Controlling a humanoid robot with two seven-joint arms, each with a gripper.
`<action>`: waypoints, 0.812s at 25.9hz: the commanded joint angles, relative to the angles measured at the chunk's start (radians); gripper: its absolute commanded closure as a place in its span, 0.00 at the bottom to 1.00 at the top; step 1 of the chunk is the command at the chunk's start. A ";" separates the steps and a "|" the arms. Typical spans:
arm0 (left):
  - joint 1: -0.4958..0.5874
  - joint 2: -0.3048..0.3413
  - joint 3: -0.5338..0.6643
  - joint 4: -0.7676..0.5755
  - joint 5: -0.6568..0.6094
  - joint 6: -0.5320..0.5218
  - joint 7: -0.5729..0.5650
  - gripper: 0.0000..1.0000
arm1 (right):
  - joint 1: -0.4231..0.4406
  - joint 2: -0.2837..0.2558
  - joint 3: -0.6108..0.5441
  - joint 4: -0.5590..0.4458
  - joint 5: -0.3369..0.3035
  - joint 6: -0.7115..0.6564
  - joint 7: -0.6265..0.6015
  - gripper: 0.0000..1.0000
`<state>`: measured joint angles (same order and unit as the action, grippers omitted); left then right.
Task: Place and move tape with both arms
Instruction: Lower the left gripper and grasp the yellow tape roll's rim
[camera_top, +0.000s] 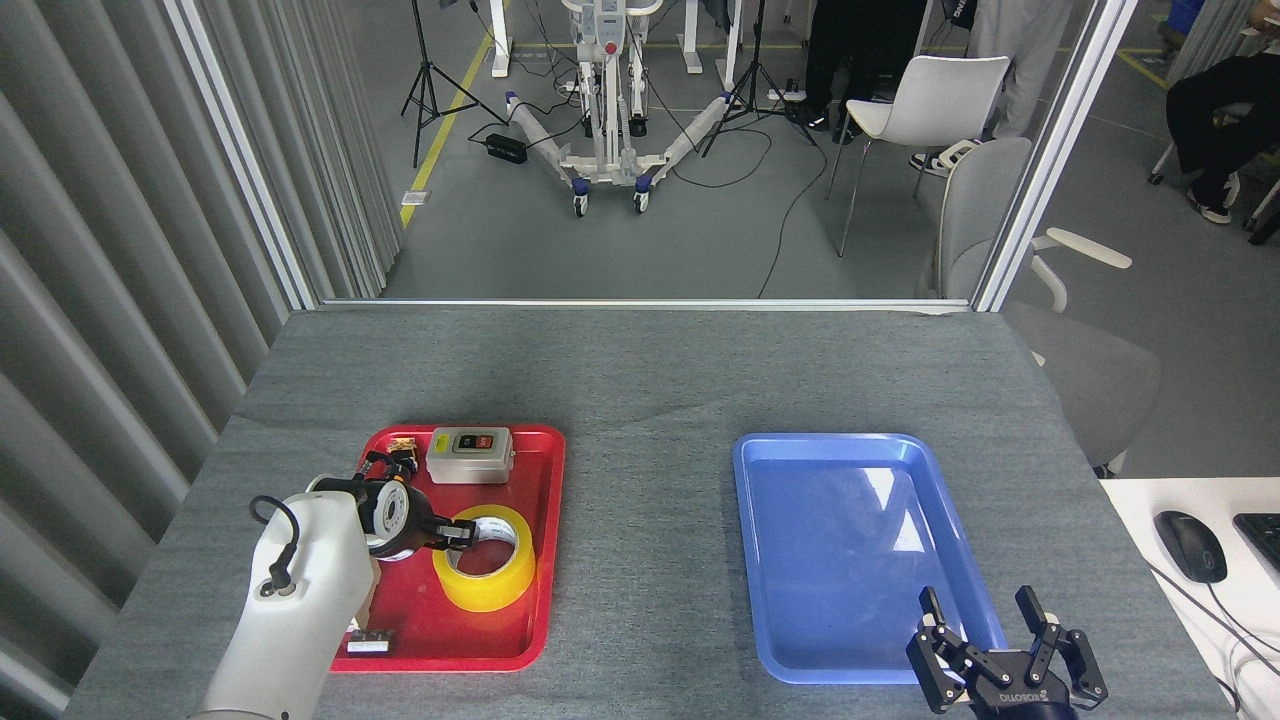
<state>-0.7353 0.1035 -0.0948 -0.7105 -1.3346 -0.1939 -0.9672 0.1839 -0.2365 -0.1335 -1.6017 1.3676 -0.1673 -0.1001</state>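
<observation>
Faintly, "ROBOTIQ" reads inverted on the spread right claw (985, 625).

Bright, even overhead light across room. Picture sharp edge to edge, no motion blur. White glare patches on blue tray (800, 560), reflecting ceiling light. Soft dark band of shadow across far half of desk (640, 370). Faint shadow inside red tray (545, 560) beside tape (490, 585); tape glows translucent. Straight lines lean outward near frame edges, mild wide-angle stretch.
</observation>
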 joint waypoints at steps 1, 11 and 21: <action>0.000 0.002 0.001 0.000 0.002 -0.002 0.008 0.46 | 0.000 0.002 0.000 0.000 -0.001 0.000 0.000 0.00; 0.002 0.013 0.001 -0.001 0.002 -0.033 0.016 0.61 | -0.009 -0.001 0.000 0.011 -0.001 0.000 0.000 0.00; 0.007 0.025 0.007 -0.010 0.002 -0.087 0.025 0.76 | -0.052 -0.003 -0.002 0.014 -0.005 0.002 0.000 0.00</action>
<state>-0.7303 0.1264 -0.0916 -0.7166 -1.3343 -0.2661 -0.9500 0.1462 -0.2398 -0.1340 -1.5899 1.3657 -0.1670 -0.1029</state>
